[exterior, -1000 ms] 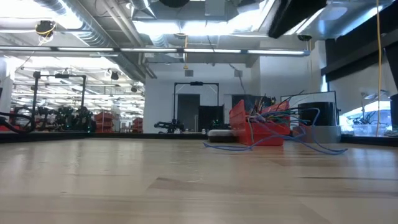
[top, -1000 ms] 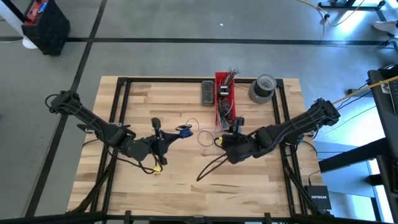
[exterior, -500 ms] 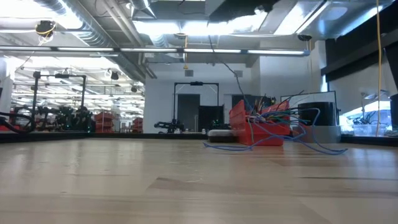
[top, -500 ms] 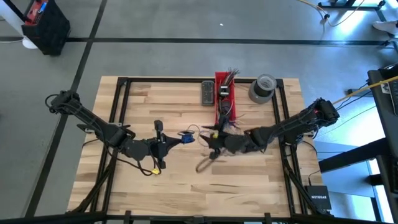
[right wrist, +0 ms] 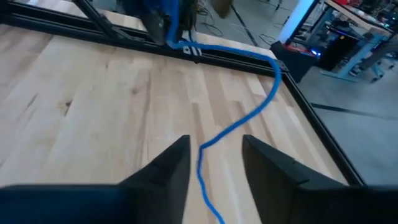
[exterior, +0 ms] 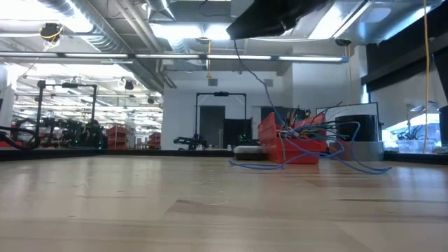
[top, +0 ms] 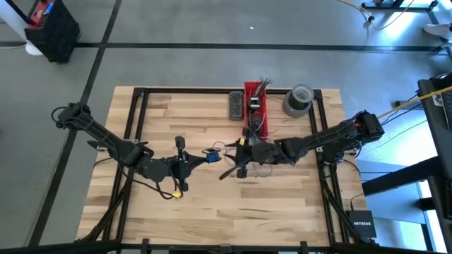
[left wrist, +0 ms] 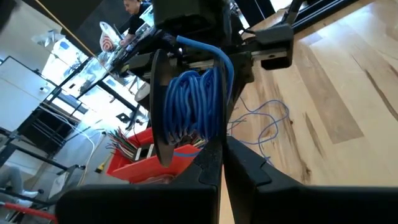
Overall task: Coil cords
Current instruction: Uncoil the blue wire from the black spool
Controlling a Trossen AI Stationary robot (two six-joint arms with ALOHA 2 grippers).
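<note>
The cords show as a blue one, wound into a small coil that my left gripper is shut on, above the table's middle. A loose strand leaves the coil and runs down between the fingers of my right gripper. That gripper is open, just right of the coil, and no touch on the strand shows. More thin blue cord lies in slack loops on the wood. My left gripper pinches the coil's lower end between its two fingers, which reach nearly level from the table's left. The coil stands up beyond the fingertips, lifted clear of the table, and its free strand trails off toward the right arm.
A red bin with a bunch of short multicoloured wire ends stands at the far middle. A dark flat device lies left of it and a grey tape roll right of it. Bare wood lies toward the near edge.
My right gripper has moved toward the table's left and far edge, closing in on the coil, and has tipped up from a steep downward slant to nearly level. The blue strand now hangs from above in the low view. The left gripper and coil have kept their place.
</note>
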